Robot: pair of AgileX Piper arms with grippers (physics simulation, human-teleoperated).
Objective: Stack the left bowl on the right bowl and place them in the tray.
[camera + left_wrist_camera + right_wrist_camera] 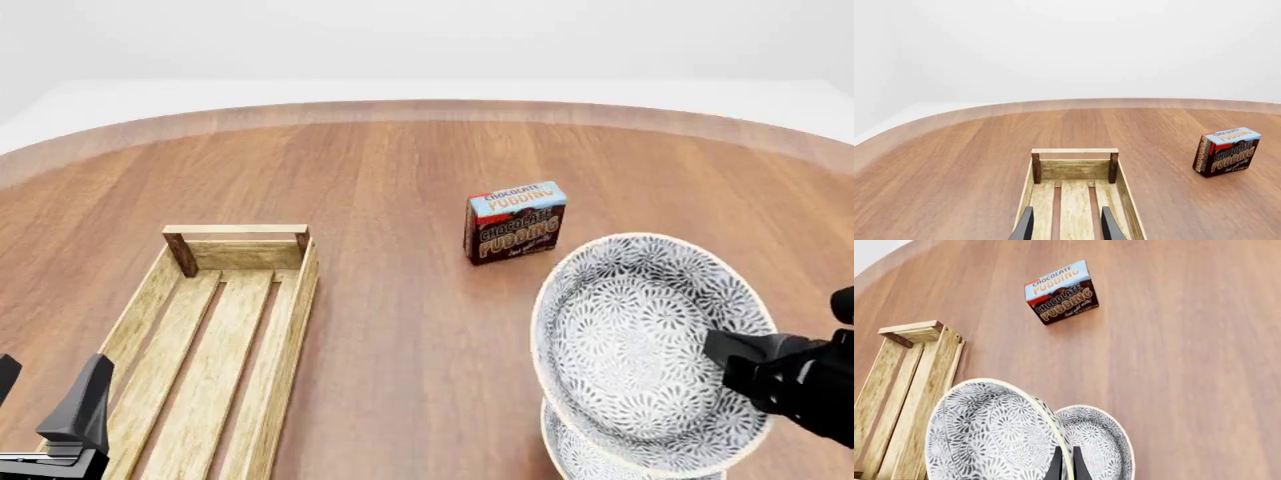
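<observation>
The right gripper (747,362) is holding the patterned bowl (647,335) by its rim, jaws pinched on it, tilted above the second bowl (587,458) resting on the table (400,170). The left gripper (1065,225), jaws apart and holding nothing, is hovering over the wooden tray (214,330), well away from the pudding box (515,221).

"CHOCOLATE PUDDING" on the box (515,221)

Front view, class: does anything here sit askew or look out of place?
Yes. The upper bowl, pinched at its rim by the right hand, is tilted steeply over the lower bowl. The tray holds nothing.
</observation>
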